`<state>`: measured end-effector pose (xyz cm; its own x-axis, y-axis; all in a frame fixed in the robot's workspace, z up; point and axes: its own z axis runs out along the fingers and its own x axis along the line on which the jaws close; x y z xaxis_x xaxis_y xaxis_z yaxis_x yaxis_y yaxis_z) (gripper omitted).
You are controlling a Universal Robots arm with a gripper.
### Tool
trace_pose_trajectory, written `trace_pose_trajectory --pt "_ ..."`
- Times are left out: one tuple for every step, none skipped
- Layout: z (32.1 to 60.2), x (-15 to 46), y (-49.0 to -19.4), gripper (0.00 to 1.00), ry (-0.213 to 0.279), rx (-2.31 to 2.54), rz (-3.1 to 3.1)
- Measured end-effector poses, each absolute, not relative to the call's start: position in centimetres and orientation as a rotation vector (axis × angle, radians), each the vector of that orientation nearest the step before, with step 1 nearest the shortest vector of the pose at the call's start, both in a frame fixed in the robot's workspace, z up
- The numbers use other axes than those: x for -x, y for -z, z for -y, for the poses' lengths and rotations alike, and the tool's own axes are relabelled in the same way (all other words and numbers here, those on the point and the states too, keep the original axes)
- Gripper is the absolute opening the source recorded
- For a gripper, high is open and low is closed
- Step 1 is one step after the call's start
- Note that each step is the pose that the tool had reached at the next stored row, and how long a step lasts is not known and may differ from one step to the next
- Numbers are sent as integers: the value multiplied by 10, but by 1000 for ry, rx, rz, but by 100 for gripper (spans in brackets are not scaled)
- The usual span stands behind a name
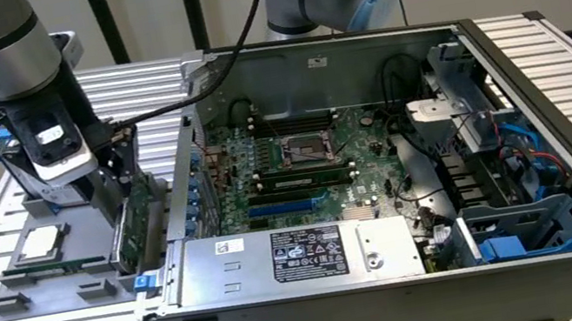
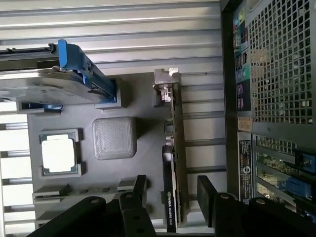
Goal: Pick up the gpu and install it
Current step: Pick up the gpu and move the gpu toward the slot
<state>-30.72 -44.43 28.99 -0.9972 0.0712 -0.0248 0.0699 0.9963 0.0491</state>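
The gpu (image 2: 174, 148) stands on its edge in a grey holder tray (image 2: 143, 103), its silver end bracket (image 2: 165, 85) at one end. My gripper (image 2: 173, 195) is open, and its two black fingers (image 2: 139, 188) straddle the card's black end with a gap on each side. In the exterior view the gpu (image 1: 142, 225) shows its green face just outside the computer case's left wall, and the gripper (image 1: 114, 204) hangs right over it.
The open computer case (image 1: 558, 103) holds the motherboard (image 1: 299, 167) and a power supply (image 1: 303, 255). On the holder tray lie a silver processor chip (image 2: 59, 153), a hard drive in a blue frame (image 2: 54, 84) and a grey block (image 2: 114, 138). The case's perforated rear panel (image 2: 281, 64) stands close beside the card.
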Motion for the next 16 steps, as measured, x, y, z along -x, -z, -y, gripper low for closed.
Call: trace_pose_trajectory --pt "444 307 -288 100 -75 -110 -3112" --pt "444 307 -286 100 -75 -110 -3112" --pt "444 307 -284 100 -75 -110 -3111" --pt "444 307 -283 100 -75 -110 -3111" --pt "444 307 -281 100 -75 -110 -3111" --pt "444 307 -279 100 -75 -110 -3110" --pt "444 307 -277 100 -75 -110 -3110" --pt "444 307 -275 100 -75 -110 -3110" --pt "444 307 -274 100 -75 -110 -3110" --pt "444 307 -272 100 -75 -110 -3109" --pt "444 307 -270 100 -75 -110 -3108" --pt "444 307 -268 100 -75 -109 -3107" --pt "444 307 -266 100 -75 -109 -3107" --pt "444 307 -264 100 -75 -109 -3105" --pt "444 307 -263 100 -75 -109 -3104" --pt "444 307 -261 100 -75 -108 -3102"
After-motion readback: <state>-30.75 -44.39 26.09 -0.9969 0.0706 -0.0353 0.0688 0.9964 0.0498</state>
